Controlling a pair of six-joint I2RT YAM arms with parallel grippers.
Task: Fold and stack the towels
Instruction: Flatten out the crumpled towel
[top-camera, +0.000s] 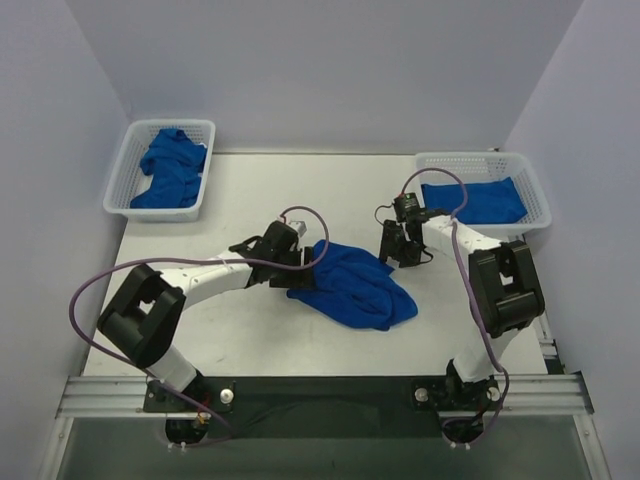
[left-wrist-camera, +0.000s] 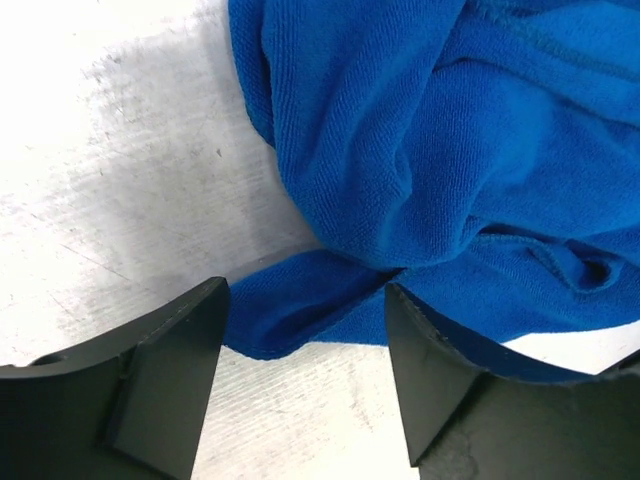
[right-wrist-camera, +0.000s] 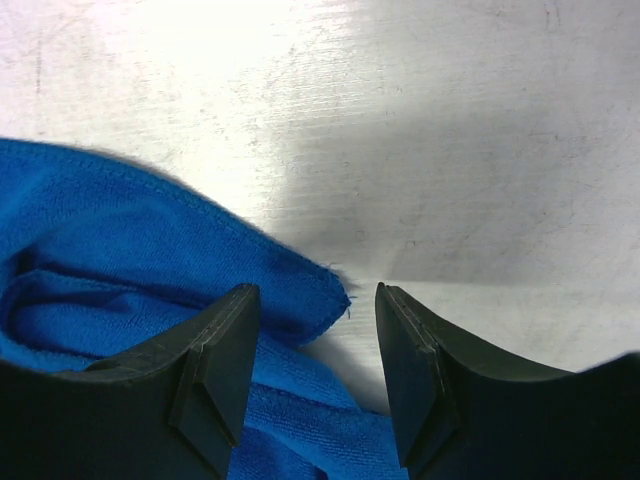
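Observation:
A crumpled blue towel lies on the white table between my arms. My left gripper is open at the towel's left edge; in the left wrist view a towel corner lies between the open jaws of my left gripper. My right gripper is open at the towel's upper right; in the right wrist view a towel corner sits between the open jaws of my right gripper. A folded blue towel lies in the right basket. Crumpled blue towels fill the left basket.
The left white basket stands at the table's back left, the right white basket at the back right. Grey walls close in the table on three sides. Purple cables loop from both arms.

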